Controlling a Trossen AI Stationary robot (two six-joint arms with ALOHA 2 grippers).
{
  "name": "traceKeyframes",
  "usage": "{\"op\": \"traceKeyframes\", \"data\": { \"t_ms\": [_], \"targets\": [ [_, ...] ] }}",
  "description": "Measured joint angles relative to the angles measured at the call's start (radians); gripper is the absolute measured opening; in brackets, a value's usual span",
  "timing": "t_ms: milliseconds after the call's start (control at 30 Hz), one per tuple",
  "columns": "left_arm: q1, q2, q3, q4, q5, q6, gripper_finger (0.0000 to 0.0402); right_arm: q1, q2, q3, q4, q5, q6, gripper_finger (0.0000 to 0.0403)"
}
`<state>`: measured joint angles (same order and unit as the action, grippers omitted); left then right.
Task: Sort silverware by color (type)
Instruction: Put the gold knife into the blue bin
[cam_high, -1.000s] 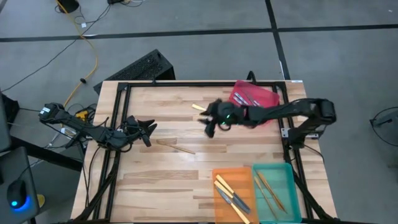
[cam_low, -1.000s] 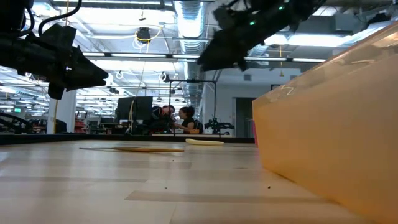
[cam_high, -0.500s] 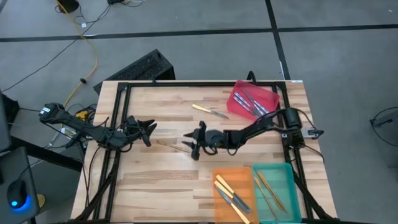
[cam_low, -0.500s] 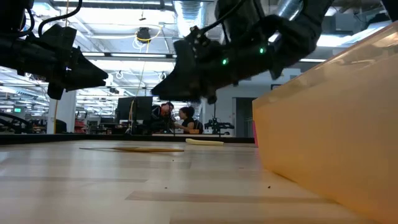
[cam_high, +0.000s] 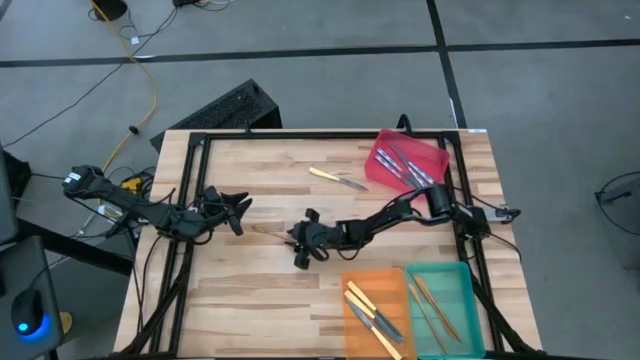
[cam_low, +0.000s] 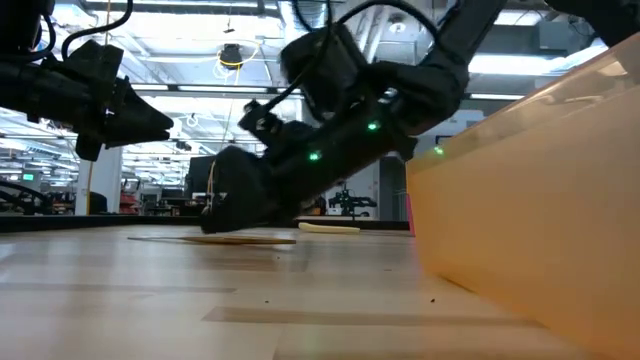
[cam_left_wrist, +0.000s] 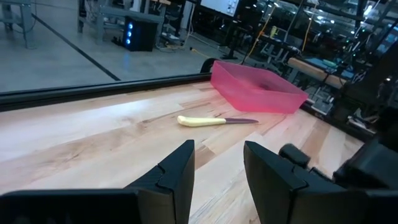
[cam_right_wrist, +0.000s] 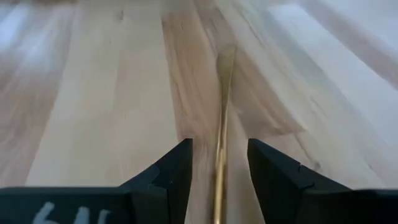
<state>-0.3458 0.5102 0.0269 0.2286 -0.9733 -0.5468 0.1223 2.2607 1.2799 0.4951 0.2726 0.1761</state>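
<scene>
Lowering right hand (cam_high: 301, 245) onto wooden utensil (cam_right_wrist: 222, 112)

The high camera is looking straight down on the whole surface (cam_high: 250, 290) from well above. The low camera is sitting at surface height, facing level across into the room, very near the orange tray (cam_low: 540, 190). Each wrist camera is looking forward, close over the boards. The left wrist and high views are sharing the red tray (cam_left_wrist: 258, 87).
</scene>
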Motion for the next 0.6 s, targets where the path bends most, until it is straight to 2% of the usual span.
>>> {"op": "traceKeyframes", "data": {
  "t_ms": [167,400,500,600],
  "targets": [
    [0.000,0.000,0.000,-0.001,0.007,0.000,0.0122,0.001,0.033,0.072,-0.140,0.034,0.043,0.0175],
    [0.000,0.000,0.000,-0.003,0.010,-0.004,0.0122,-0.006,0.021,0.077,-0.296,0.204,0.173,0.0173],
    [0.000,0.000,0.000,-0.010,0.012,-0.025,0.0122,-0.016,0.020,0.076,-0.294,0.199,0.176,0.0146],
    [0.000,0.000,0.000,-0.016,0.024,-0.033,0.0122,-0.016,0.020,0.075,-0.293,0.206,0.176,0.0090]
  ]
}}
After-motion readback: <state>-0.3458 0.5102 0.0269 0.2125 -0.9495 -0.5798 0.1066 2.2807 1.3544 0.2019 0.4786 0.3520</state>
